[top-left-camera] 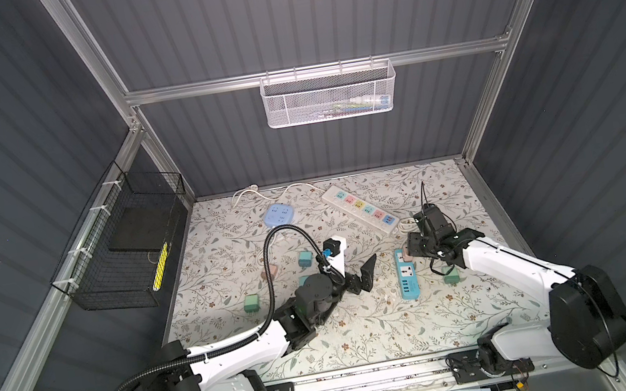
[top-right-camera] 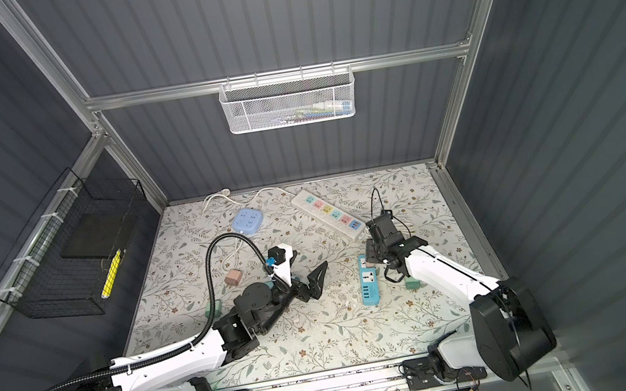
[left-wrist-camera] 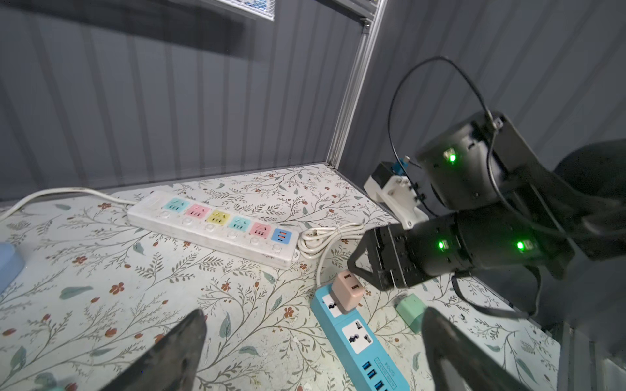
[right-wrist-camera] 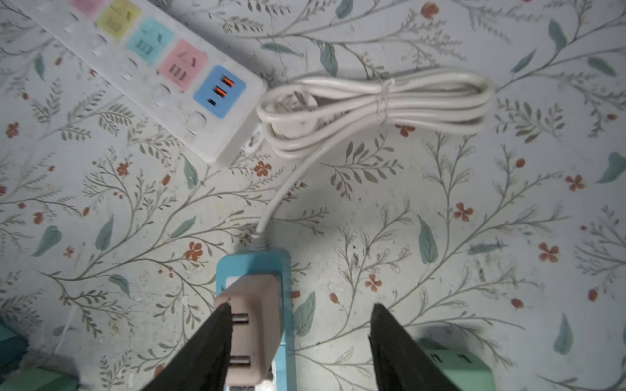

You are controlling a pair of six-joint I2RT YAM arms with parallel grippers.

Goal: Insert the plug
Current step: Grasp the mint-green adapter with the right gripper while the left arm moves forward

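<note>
Plug, a pinkish-beige block with rounded corners and two USB slots in its upper face, stood in the end socket of the blue power strip, the socket nearest the strip's cord. The strip's second socket and its row of USB ports were free. In the left wrist view the plug sat upright against the strip, with no prongs showing. Whether it was pushed fully home I could not tell.

The right gripper hung directly over it with its jaws parted and clamped on nothing. In the right wrist view one finger lay across the plug's face. The other finger stood clear, above the floral table cover. So the plug lay off-centre in the gap, towards the first finger. The strip's long axis ran along the gripper's line of sight, with the cord leaving the far end towards the coiled white cable.

The left gripper was wide open and empty, and stood apart on the strip's left side, so the right arm was plainly the nearer. Any next move, a final downward press or a lift away, would probably run straight along the plug's axis, since a sideways drag could tilt it.
</note>
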